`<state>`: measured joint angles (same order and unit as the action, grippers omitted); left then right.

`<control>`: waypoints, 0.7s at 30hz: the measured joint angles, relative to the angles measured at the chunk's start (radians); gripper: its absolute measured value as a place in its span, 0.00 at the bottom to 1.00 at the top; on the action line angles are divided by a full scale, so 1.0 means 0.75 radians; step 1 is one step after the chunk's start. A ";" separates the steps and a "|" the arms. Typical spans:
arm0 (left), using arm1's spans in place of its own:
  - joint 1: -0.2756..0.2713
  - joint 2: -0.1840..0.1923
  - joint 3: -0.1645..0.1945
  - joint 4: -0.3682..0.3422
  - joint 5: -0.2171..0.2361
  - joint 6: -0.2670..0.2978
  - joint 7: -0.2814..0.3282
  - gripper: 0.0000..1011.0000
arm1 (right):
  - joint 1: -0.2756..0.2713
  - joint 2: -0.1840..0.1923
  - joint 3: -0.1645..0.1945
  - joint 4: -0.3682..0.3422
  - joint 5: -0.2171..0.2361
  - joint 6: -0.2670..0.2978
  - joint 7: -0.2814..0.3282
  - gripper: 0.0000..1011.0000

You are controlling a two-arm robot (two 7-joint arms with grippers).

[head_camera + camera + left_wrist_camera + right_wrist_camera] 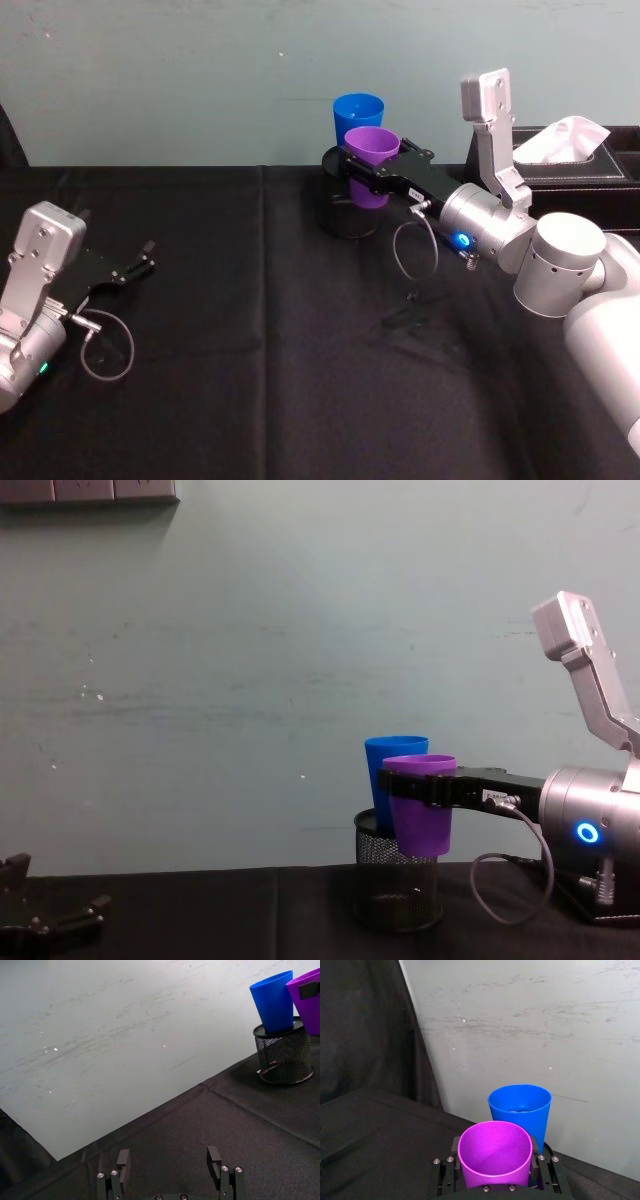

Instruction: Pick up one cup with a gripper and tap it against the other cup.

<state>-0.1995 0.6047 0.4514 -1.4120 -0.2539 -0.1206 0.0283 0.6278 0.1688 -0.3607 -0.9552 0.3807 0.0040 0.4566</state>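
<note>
Black cloth [260, 380] covers the whole table, with a straight crease running from 12 to 6 o'clock left of centre. Behind it is a pale teal wall [200, 70], scuffed and flecked with small white marks. Black mesh pen holder [345, 215] stands at roughly 1 o'clock on the cloth, close to the wall, with the blue cup [358, 115] standing upright on top of it. Right gripper [375, 165] reaches in from 3 o'clock, its fingers clamped on either side of the purple cup [370, 195]. That cup is upright, mouth up, clear of the cloth, and hangs just on the near side of the blue cup with its rim a little lower. Whether the two cups touch cannot be told. A cable loop hangs below the right wrist. Black tissue box [590, 175] sits at 2 o'clock, behind the right arm. Left gripper [140, 262] rests low at 9 o'clock, well apart from the cups, its fingers spread and holding nothing.
</note>
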 joint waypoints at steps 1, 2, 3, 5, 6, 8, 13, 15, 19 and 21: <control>0.000 0.000 0.000 0.000 0.000 0.000 0.000 0.99 | 0.000 0.000 0.000 0.000 0.000 0.000 0.000 0.73; 0.000 0.000 0.000 0.000 0.000 0.000 0.000 0.99 | 0.000 0.000 0.000 0.000 0.000 0.000 0.000 0.73; 0.000 0.000 0.000 0.000 0.000 0.000 0.000 0.99 | 0.000 0.000 0.000 0.000 0.000 0.000 0.000 0.73; 0.000 0.000 0.000 0.000 0.000 0.000 0.000 0.99 | 0.000 0.000 0.000 0.000 0.000 0.000 0.000 0.73; 0.000 0.000 0.000 0.000 0.000 0.000 0.000 0.99 | 0.000 0.000 0.000 0.000 0.000 0.000 0.000 0.73; 0.000 0.000 0.000 0.000 0.000 0.000 0.000 0.99 | 0.000 0.000 0.000 0.000 0.000 0.000 0.000 0.73; 0.000 0.000 0.000 0.000 0.000 0.000 0.000 0.99 | 0.000 0.000 0.000 0.000 0.000 0.000 0.000 0.73; 0.000 0.000 0.000 0.000 0.000 0.000 0.000 0.99 | 0.000 0.000 0.000 0.000 0.000 0.000 0.000 0.73; 0.000 0.000 0.000 0.000 0.000 0.000 0.000 0.99 | 0.000 0.000 0.000 0.000 0.000 0.000 0.000 0.73; 0.000 0.000 0.000 0.000 0.000 0.000 0.000 0.99 | 0.000 0.000 0.000 0.000 0.000 0.000 0.000 0.73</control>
<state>-0.1995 0.6047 0.4514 -1.4120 -0.2539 -0.1206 0.0283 0.6278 0.1688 -0.3607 -0.9552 0.3807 0.0039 0.4567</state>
